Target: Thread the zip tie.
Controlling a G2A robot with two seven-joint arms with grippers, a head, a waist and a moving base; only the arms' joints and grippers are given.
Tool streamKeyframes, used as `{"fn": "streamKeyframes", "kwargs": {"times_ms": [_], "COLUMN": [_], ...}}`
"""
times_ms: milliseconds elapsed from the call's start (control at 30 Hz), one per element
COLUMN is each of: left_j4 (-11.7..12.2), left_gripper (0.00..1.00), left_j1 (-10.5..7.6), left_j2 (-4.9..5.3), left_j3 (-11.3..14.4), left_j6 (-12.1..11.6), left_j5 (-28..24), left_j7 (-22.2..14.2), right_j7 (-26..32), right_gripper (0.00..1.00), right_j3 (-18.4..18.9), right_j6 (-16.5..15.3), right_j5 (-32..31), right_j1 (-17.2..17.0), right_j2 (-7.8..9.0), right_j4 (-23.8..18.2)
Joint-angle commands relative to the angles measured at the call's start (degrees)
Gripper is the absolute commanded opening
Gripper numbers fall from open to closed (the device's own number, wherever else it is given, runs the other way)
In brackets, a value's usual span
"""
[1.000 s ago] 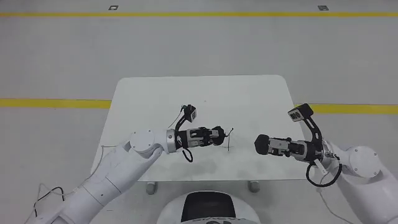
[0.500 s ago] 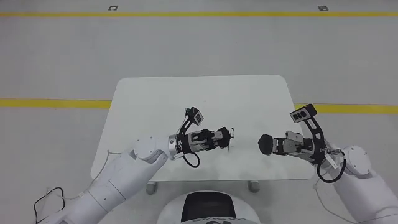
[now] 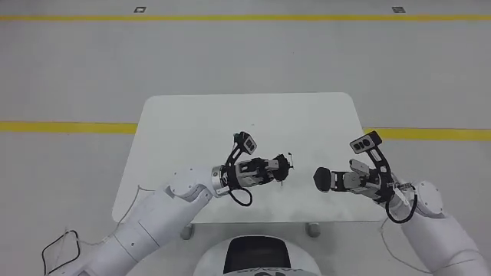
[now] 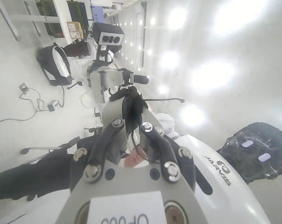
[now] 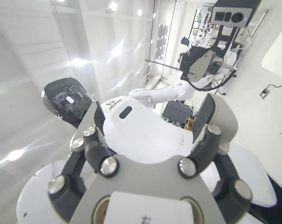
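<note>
From above, we see the left gripper (image 3: 281, 169) over the half of the white tabletop (image 3: 230, 115) nearest the robot, about midway between the left and right edges. Its fingers are pressed onto the zip tie (image 3: 283, 178), a thin black strip that runs across the fingertips and sticks out on both sides. We cannot tell whether its lower end touches the tabletop. The right gripper (image 3: 319, 178) is near the tabletop's right edge, pointing toward the left gripper. The two are near each other but clearly apart, and nothing lies between them.

In the left wrist view, the left gripper (image 4: 131, 117) has its grey fingers (image 4: 113, 115) closed tight on the zip tie (image 4: 132, 103), which shows as a dark bunched shape between the pads with a thin black strand looping back toward the wrist. Farther off, the right gripper (image 4: 141, 79) faces this one.

In the right wrist view, the right gripper (image 5: 152, 117) has its ribbed fingers (image 5: 205, 115) spread wide and nothing between them. The left gripper (image 5: 197, 71) shows farther off, end-on. From here we cannot make out the zip tie with any certainty.
</note>
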Motion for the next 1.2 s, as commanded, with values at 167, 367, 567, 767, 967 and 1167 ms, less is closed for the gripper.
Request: {"fn": "streamKeyframes", "kwargs": {"times_ms": [167, 367, 567, 767, 967, 1167], "left_j4": [0.95, 0.95, 1.18, 2.98, 3.12, 2.33], "left_gripper": [0.0, 0.0, 0.0, 0.0, 0.0, 0.0], "left_j1": [0.28, 0.28, 1.3, 0.99, 0.66, 1.07], "left_j2": [-2.86, -2.86, -3.59, -4.33, -4.36, -4.92], "left_j3": [-1.17, -1.17, -0.72, -0.57, -0.7, 0.39], "left_j6": [0.0, 0.0, 1.03, 0.78, 0.55, 1.65], "left_j5": [-1.48, -1.48, -8.03, -10.35, -9.1, -9.69], "left_j7": [-0.53, -0.53, 0.11, 0.84, 1.55, 2.12], "right_j7": [2.07, 2.07, 2.11, 4.16, 4.1, 1.88], "right_gripper": [1.0, 1.0, 1.0, 1.0, 1.0, 1.0], "right_j3": [-4.79, -4.79, -5.69, -7.24, -7.25, -7.67], "right_j6": [-0.69, -0.69, -0.07, 1.24, 1.05, 0.84], "right_j5": [5.09, 5.09, 7.19, 8.79, 8.35, 7.14], "right_j1": [3.1, 3.1, 3.55, 5.12, 5.44, 5.51], "right_j2": [-1.54, -1.54, -2.2, -3.04, -3.12, -3.55], "right_j4": [4.03, 4.03, 3.67, 5.57, 5.82, 4.7]}}
